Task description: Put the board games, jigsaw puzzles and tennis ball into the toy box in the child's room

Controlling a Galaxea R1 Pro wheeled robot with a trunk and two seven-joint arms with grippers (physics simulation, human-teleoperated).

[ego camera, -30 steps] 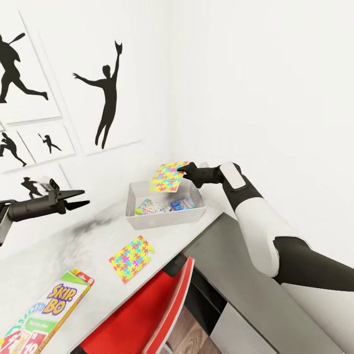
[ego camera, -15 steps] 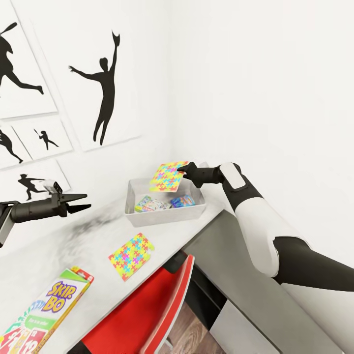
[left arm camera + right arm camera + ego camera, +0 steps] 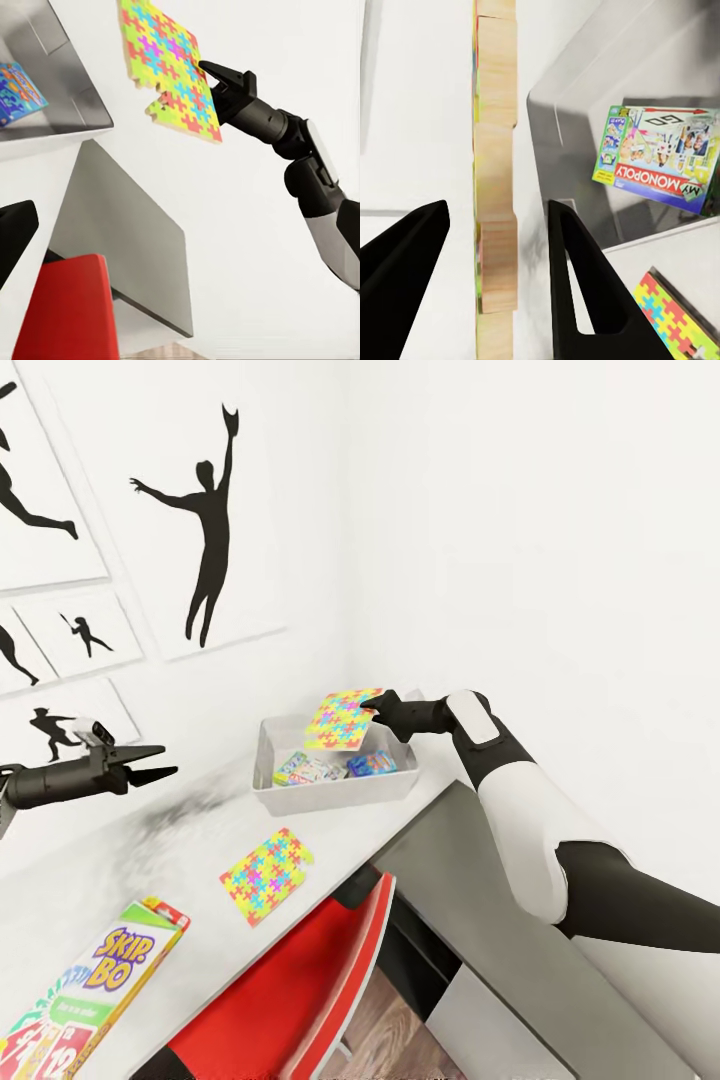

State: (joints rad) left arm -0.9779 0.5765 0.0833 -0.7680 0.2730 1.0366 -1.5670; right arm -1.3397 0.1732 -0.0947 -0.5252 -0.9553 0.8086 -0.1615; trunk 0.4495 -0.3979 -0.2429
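Right gripper point(image 3: 372, 707) clamped on multicoloured flat jigsaw puzzle point(image 3: 343, 719), held tilted above grey rectangular toy box point(image 3: 300, 794) at table's 1 o'clock. Left gripper point(image 3: 152, 760) apart, empty, 9 o'clock. Second matching puzzle point(image 3: 266, 862) flat on white table point(image 3: 190, 940).

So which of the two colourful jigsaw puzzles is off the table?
The jigsaw puzzle pinched by the right gripper above the toy box; the other puzzle lies flat on the table.

Bright, even, shadowless render; sharp focus, with wide-angle stretching toward edges.
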